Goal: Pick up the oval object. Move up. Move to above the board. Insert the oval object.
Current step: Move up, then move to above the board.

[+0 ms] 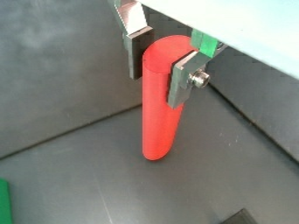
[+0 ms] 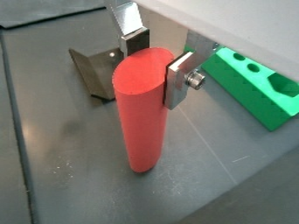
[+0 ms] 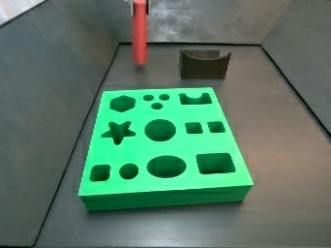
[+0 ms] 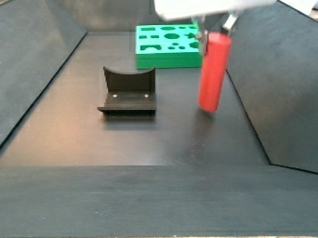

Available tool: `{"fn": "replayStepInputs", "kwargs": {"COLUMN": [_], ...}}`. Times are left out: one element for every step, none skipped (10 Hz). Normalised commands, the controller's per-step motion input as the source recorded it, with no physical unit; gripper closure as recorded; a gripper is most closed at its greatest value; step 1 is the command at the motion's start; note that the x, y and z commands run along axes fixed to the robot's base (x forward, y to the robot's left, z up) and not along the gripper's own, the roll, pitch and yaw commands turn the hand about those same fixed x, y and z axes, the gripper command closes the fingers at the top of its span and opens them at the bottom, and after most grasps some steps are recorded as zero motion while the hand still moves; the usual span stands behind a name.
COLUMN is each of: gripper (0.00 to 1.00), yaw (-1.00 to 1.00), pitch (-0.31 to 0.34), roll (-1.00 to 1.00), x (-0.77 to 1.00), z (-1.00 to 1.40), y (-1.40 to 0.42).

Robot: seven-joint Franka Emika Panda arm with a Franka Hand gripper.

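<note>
Dark floor, hand [image 2: 156, 59] clamping upright oval object [image 2: 142, 109], board [image 3: 163, 145] apart.

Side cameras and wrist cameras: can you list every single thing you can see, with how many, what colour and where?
oval object: one, red, upright between the pincer's fingers, off the board, its lower end at or just above the dark floor; I cannot tell which.
board: one, bright green, flat on the floor, full of shaped holes, all empty.
fixture: one, dark, standing on the floor apart from the board.
pincer: one, silver plates with dark pads, shut on the oval object's upper end.
</note>
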Motion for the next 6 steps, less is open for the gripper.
{"fn": "replayStepInputs", "kwargs": {"gripper": [1.0, 1.0, 1.0, 1.0, 1.0, 1.0], "yaw": [0.0, 0.0, 0.32, 0.29, 0.22, 0.13], "pitch": [0.04, 0.035, 0.048, 0.053, 0.046, 0.053], "roll": [-0.05, -0.06, 0.17, 0.15, 0.14, 0.12], "x": [-0.05, -0.03, -0.13, -0.13, -0.12, -0.1], "z": [0.45, 0.34, 1.0, 1.0, 1.0, 1.0], "y": [-0.03, -0.02, 0.18, 0.18, 0.16, 0.14]}}
